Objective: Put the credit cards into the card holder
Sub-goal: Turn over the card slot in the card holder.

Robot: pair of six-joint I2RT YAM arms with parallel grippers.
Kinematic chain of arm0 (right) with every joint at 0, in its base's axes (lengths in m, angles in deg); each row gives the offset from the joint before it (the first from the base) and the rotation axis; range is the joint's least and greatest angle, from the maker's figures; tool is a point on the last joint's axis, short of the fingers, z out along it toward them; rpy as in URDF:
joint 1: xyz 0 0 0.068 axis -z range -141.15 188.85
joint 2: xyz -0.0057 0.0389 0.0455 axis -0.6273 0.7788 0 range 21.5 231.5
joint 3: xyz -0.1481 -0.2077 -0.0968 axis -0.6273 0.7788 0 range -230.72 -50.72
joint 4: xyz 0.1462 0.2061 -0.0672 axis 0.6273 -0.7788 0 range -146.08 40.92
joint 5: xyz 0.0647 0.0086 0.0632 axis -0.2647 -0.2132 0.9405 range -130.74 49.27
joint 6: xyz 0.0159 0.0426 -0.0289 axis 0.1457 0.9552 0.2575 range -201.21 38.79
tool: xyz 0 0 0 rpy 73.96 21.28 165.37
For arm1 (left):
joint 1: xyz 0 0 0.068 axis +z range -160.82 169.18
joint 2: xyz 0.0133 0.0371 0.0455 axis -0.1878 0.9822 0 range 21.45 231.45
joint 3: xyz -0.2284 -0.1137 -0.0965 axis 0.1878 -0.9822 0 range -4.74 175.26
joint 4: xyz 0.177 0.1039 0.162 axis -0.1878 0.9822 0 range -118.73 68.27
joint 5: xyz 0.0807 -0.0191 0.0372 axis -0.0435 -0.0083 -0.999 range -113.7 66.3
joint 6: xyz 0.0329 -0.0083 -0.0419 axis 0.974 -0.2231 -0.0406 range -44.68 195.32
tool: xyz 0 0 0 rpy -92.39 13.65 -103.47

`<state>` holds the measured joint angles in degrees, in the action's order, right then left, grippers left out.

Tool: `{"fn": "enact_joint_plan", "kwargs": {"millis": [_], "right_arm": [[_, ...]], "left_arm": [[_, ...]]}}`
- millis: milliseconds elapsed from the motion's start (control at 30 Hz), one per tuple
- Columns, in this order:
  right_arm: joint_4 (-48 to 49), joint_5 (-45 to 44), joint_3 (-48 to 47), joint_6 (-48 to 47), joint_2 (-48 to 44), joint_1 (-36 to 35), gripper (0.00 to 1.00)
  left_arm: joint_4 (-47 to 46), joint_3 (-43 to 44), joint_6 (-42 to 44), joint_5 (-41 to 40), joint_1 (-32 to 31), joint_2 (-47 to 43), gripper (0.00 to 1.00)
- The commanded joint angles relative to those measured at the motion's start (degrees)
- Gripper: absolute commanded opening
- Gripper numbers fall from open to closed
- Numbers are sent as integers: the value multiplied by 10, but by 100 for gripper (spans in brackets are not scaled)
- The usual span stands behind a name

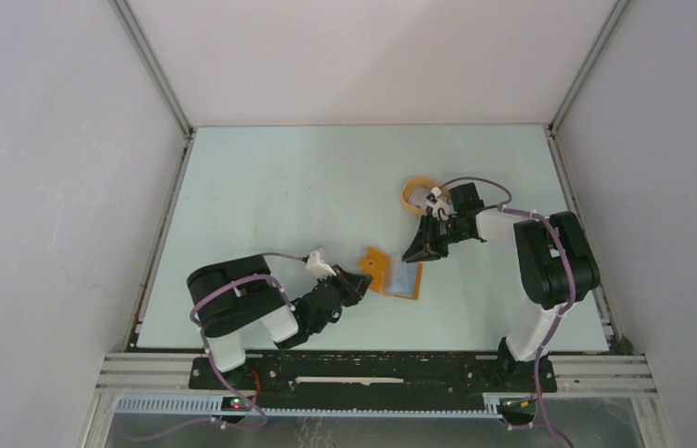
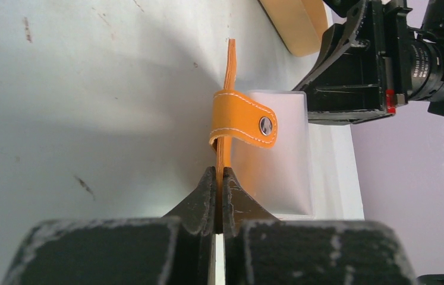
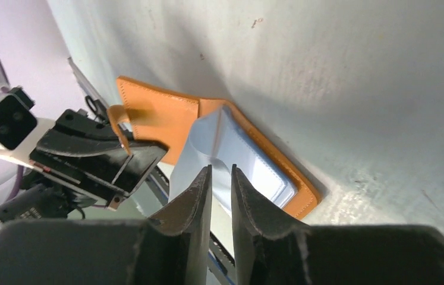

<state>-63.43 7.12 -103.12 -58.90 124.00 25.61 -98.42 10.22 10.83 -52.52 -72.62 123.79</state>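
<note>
The card holder [image 1: 391, 273] lies open on the table [image 1: 260, 187], its tabbed flap [image 2: 243, 119] standing upright. The left gripper [image 2: 219, 178], at the holder's near-left edge, has its fingers pressed together on that flap. Above the holder's pale bluish insert [image 3: 255, 166] hangs the right gripper [image 3: 220, 172], fingers slightly apart (whether they touch the insert is unclear). Beyond the holder sits an orange tray [image 1: 416, 191].

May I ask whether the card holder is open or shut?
Open: the card holder has one flap pinched upright in the left jaws; the other lies flat.
</note>
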Motion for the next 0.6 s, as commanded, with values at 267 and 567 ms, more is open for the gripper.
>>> {"fn": "enact_joint_plan", "kwargs": {"millis": [267,567], "right_arm": [[-60,-128,-48,-90,-22,-55,37],[-73,-193,-62,-131,-49,-104,51]], "left_arm": [[42,40,30,2,-12,-8,3],[49,41,31,1,-12,-11,4]]}}
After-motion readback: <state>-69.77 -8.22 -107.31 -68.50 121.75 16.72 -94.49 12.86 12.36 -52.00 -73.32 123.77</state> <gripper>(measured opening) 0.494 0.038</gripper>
